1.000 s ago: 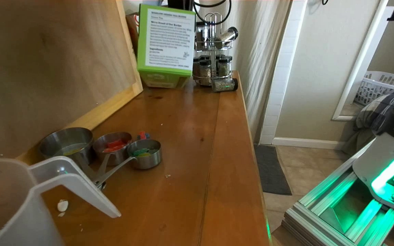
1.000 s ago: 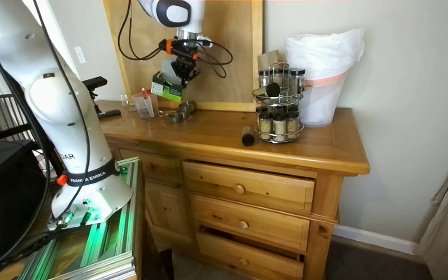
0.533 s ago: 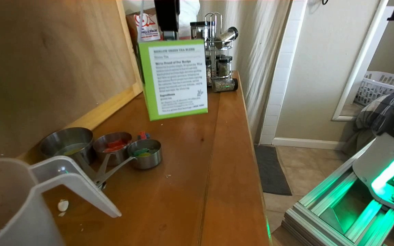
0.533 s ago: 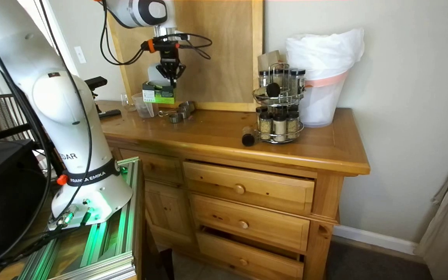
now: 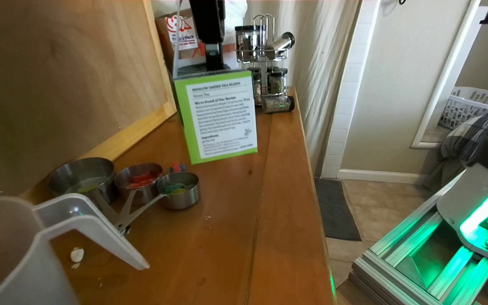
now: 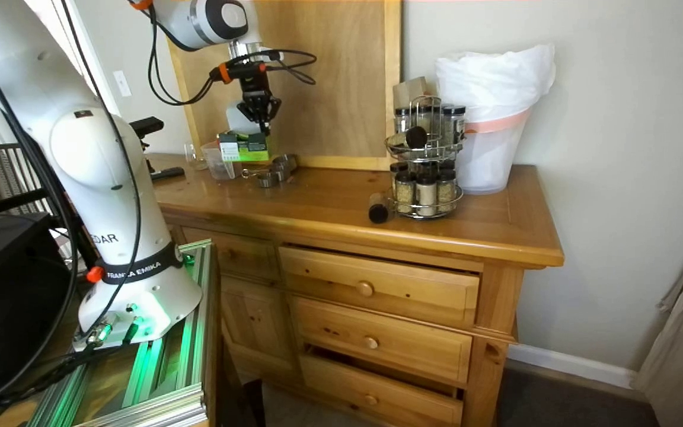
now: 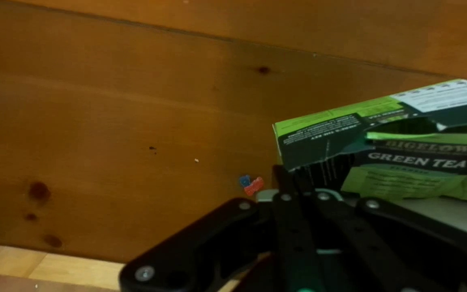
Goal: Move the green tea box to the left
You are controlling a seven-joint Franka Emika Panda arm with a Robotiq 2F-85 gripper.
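Note:
The green tea box (image 5: 223, 118) hangs in the air above the wooden dresser top, tilted slightly, its white text panel facing that camera. In an exterior view it (image 6: 249, 149) is over the dresser's left part, near the measuring cups. Its top is open with raised flaps. My gripper (image 6: 265, 127) is above it, with the fingers down at the box's end. In the wrist view my fingertips (image 7: 292, 174) are nearly together, pinching the box's end wall; the box (image 7: 322, 136) extends to the right. The exact contact is dark and partly hidden.
Metal measuring cups (image 5: 180, 195) and a clear plastic jug (image 5: 11, 254) stand at the wooden board (image 5: 66, 84). Small candies (image 7: 253, 185) lie on the dresser top. A spice rack (image 6: 425, 204), a fallen jar (image 6: 379, 209) and a lined bin (image 6: 490, 142) stand to the right.
My gripper has carried the box left in the exterior view with the drawers. The box has swung from a marked tilt to nearly level. The last half second shows only slight lowering.

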